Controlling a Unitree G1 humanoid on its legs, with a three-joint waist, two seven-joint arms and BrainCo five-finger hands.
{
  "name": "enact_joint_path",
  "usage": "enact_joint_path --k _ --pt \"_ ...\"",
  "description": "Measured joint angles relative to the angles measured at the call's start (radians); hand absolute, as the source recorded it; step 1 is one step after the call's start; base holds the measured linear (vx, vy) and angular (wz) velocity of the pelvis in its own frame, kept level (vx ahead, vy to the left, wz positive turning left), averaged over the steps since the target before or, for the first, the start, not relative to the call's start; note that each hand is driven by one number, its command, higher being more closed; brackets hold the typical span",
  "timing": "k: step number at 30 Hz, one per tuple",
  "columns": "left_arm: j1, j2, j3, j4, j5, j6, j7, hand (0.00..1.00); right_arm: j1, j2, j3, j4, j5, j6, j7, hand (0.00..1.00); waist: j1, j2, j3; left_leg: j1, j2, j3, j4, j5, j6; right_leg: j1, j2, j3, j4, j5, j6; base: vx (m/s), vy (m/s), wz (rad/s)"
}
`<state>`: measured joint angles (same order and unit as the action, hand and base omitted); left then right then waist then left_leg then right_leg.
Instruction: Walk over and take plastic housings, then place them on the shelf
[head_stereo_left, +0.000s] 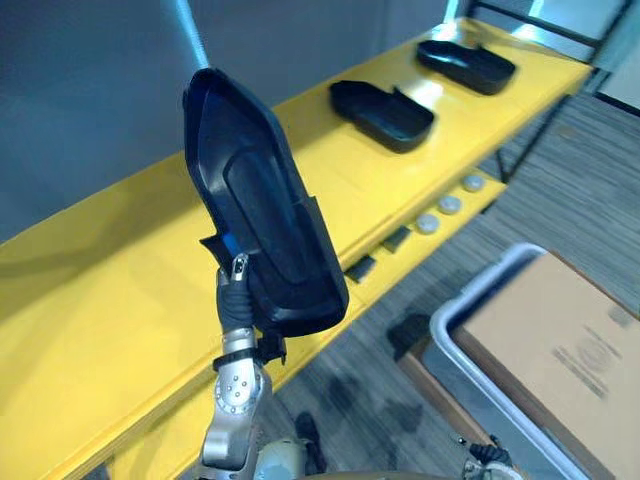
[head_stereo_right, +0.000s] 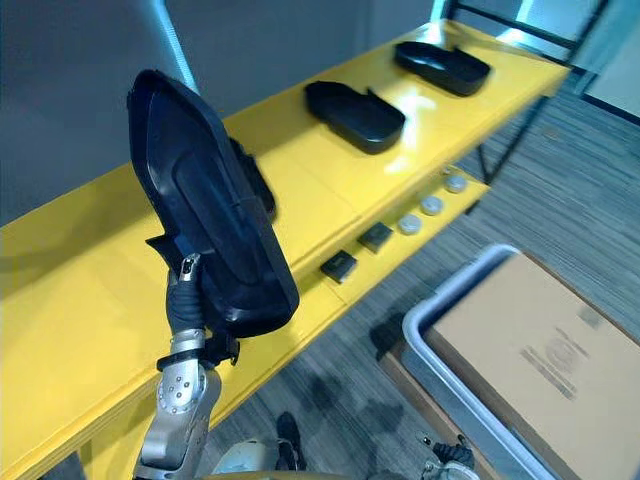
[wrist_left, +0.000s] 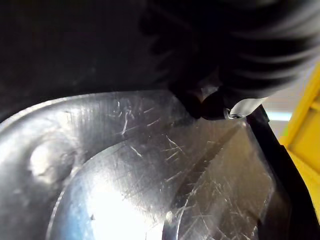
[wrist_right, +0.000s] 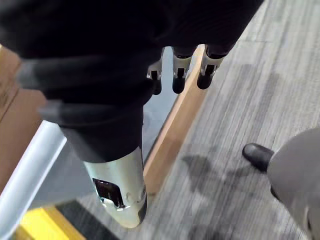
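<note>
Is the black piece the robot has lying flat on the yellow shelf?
No, the left hand holds the plastic housing upright, off the yellow shelf.

**Gloss, scratches and weave**

The housing (head_stereo_left: 265, 220) looked like glossy black plastic, and its surface was finely scratched up close. Another housing (head_stereo_left: 383, 113) shone likewise. The shelf (head_stereo_left: 100, 300) looked smooth, painted and faintly shiny. The box (head_stereo_left: 560, 340) was matt cardboard, the bin (head_stereo_left: 478, 285) smooth grey plastic, and the floor (head_stereo_left: 590, 170) rough woven carpet.
</note>
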<state>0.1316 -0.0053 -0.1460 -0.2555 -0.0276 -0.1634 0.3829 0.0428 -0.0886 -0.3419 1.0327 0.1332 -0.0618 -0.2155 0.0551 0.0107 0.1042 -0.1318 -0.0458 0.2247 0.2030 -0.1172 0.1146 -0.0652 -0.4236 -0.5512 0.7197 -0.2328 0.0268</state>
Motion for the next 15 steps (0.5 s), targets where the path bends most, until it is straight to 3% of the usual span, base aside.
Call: enact_joint_path --k 2,4,6,8,9,12,13,15 --pt "0.006 0.003 -0.002 0.002 0.001 0.000 0.015 1.00 -0.005 0.008 0.008 0.002 -0.005 0.001 0.000 0.00 -0.003 0.003 0.003 0.055 -0.012 -0.045 -0.029 0.001 -0.001 -0.083 0.123 0.203 -0.008 -0.066 0.023 0.17 0.089 0.66" --pt "-0.004 0.003 -0.023 0.002 0.002 -0.001 0.015 1.00 -0.001 0.009 0.007 -0.001 -0.009 0.002 0.000 0.00 -0.042 0.004 0.012 0.077 -0.037 -0.118 -0.023 0.002 -0.003 -0.147 0.232 0.367 -0.070 -0.092 0.047 0.14 0.015 1.13" --pt "-0.021 -0.001 -0.060 0.009 0.003 -0.001 0.011 1.00 0.030 0.015 0.005 -0.018 -0.009 0.003 -0.002 0.00 -0.048 0.000 0.024 0.087 -0.057 -0.184 -0.002 0.000 -0.008 -0.191 0.296 0.482 -0.102 -0.091 0.047 0.15 -0.062 1.33" --pt "-0.028 -0.003 -0.090 0.010 0.012 -0.002 0.008 1.00 0.076 0.039 0.005 -0.052 -0.008 0.007 -0.004 0.00 -0.045 -0.023 0.029 0.087 -0.072 -0.198 0.029 -0.015 -0.037 -0.180 0.303 0.519 -0.186 -0.038 0.033 0.08 -0.089 1.18" --pt "-0.029 -0.002 -0.092 0.006 0.028 -0.003 0.002 1.00 0.107 0.062 0.005 -0.067 -0.008 0.007 -0.002 0.00 -0.042 -0.061 0.029 0.095 -0.085 -0.179 0.033 -0.054 -0.053 -0.162 0.282 0.520 -0.237 0.038 0.016 0.07 -0.160 0.87" --pt "-0.011 -0.021 -0.083 0.005 0.039 -0.005 -0.009 1.00 0.110 0.065 0.006 -0.093 -0.009 0.012 -0.002 0.00 -0.036 -0.033 0.022 0.087 0.020 -0.095 0.077 -0.093 -0.091 -0.101 0.327 0.461 -0.315 0.057 -0.001 0.08 -0.199 0.35" --pt "-0.011 -0.022 -0.085 -0.001 0.039 -0.008 -0.013 1.00 0.109 0.065 0.007 -0.114 -0.009 0.012 -0.002 0.00 -0.032 -0.023 0.014 0.092 0.038 -0.082 0.069 -0.088 -0.098 -0.090 0.343 0.458 -0.338 0.068 -0.007 0.07 -0.156 -0.02" --pt "-0.013 -0.022 -0.089 -0.003 0.039 -0.010 -0.015 1.00 0.108 0.065 0.006 -0.128 -0.009 0.010 -0.001 0.00 -0.036 -0.026 0.009 0.111 0.050 -0.083 0.044 -0.075 -0.116 -0.070 0.355 0.450 -0.362 0.078 -0.019 0.08 -0.112 -0.02"
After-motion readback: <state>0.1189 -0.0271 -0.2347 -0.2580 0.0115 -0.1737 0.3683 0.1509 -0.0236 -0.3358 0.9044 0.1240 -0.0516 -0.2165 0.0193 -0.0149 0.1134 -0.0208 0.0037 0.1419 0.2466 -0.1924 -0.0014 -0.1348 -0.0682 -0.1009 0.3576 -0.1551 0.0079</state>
